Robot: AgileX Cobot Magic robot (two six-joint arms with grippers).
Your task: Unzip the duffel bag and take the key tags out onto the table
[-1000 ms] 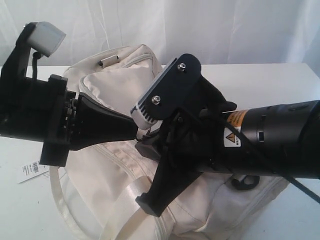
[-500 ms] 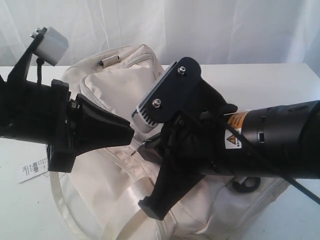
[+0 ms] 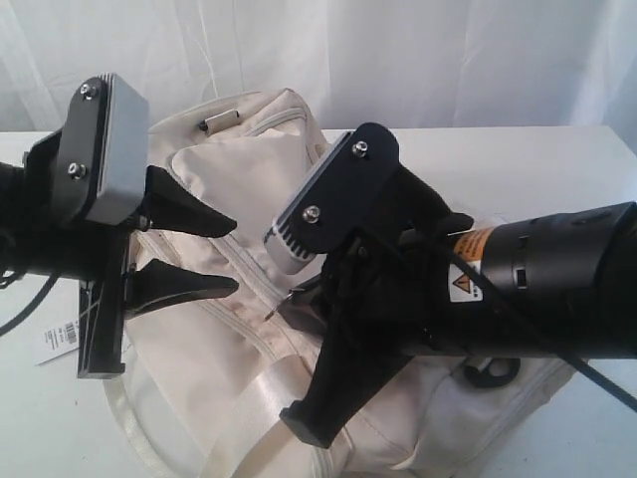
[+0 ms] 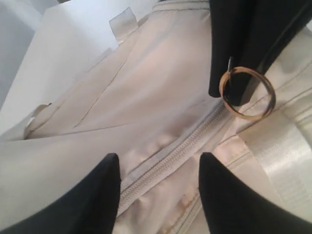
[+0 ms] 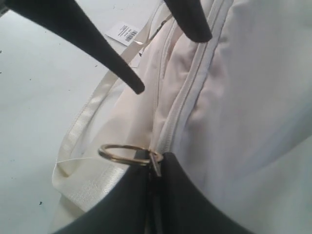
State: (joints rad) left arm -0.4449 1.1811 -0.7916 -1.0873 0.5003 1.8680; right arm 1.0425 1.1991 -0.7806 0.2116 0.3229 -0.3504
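Nearest, at the front edge of the table (image 3: 40, 428), a loop of shiny webbing strap (image 3: 264, 398) off the duffel bag (image 3: 234, 189), which fills the table's middle. Just behind, toward the right edge, a black D-ring (image 3: 488, 373) on the bag's side. Over the bag's middle, the right gripper (image 5: 156, 178), clamped tight on the gold ring (image 5: 103, 153) of the zipper (image 4: 180, 156), zipped shut where visible. Left of that, the left gripper (image 3: 235, 254), spread wide over the cream fabric, holding nothing, one fingertip either side of the zipper line. Toward the left edge, flat on the table, a white barcode hang tag (image 3: 62, 339). Farther back, the bag's far end with a small metal puller (image 3: 219, 122), short of the far edge. Beyond, a white curtain (image 3: 448, 60).
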